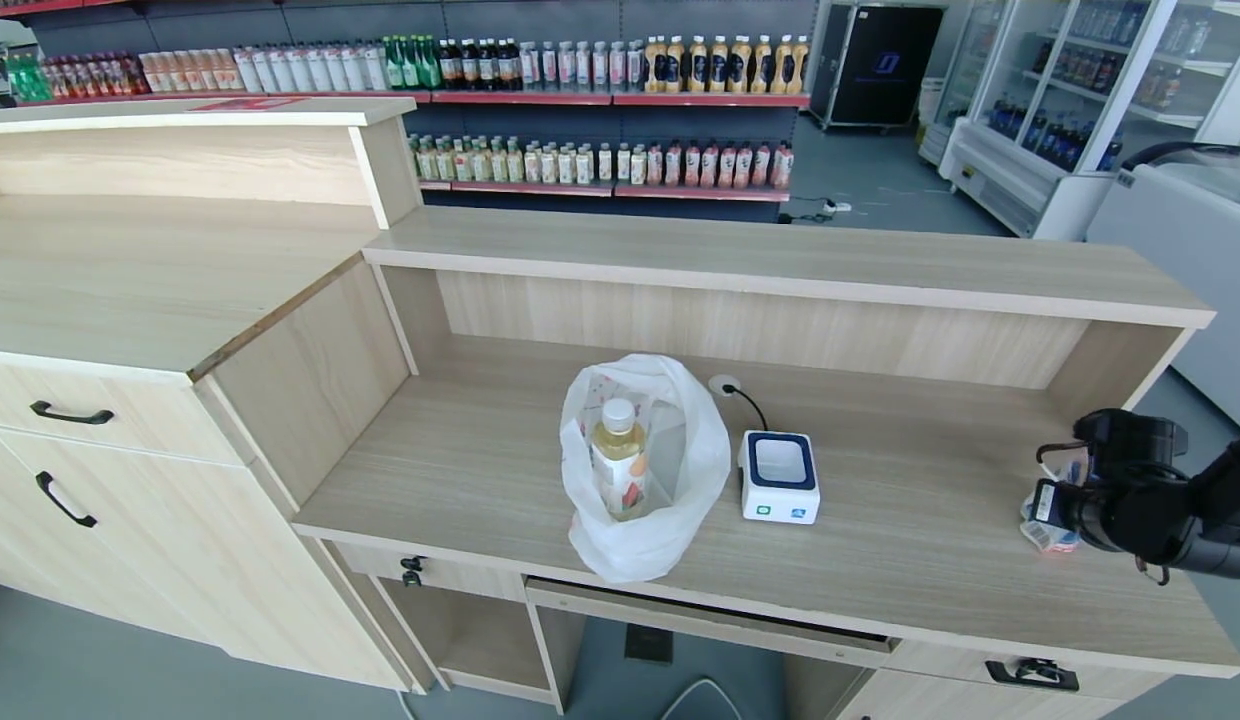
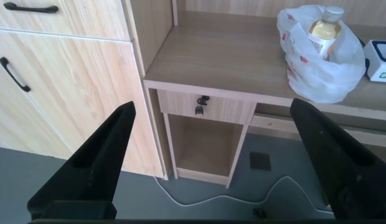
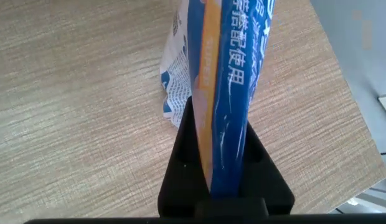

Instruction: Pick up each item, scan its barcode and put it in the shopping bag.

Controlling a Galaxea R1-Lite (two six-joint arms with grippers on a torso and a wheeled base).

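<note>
While the head view looks down on the worktop [image 1: 930, 520], a bag [image 1: 645, 540] with a bottle [image 1: 618, 455] inside sits at its front edge, a scanner [image 1: 778, 477] just beside it. The right gripper [image 1: 1055, 510] holds a packet [image 1: 1048, 538] near the right edge. In the left wrist view, the left gripper [image 2: 213, 107] is spread wide, off the front left corner. In the right wrist view, the right gripper pinches the blue packet.

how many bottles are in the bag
1: a bottle stands upright inside the bag on the counter, left of the scanner. The bag's folds may hide others.
</note>
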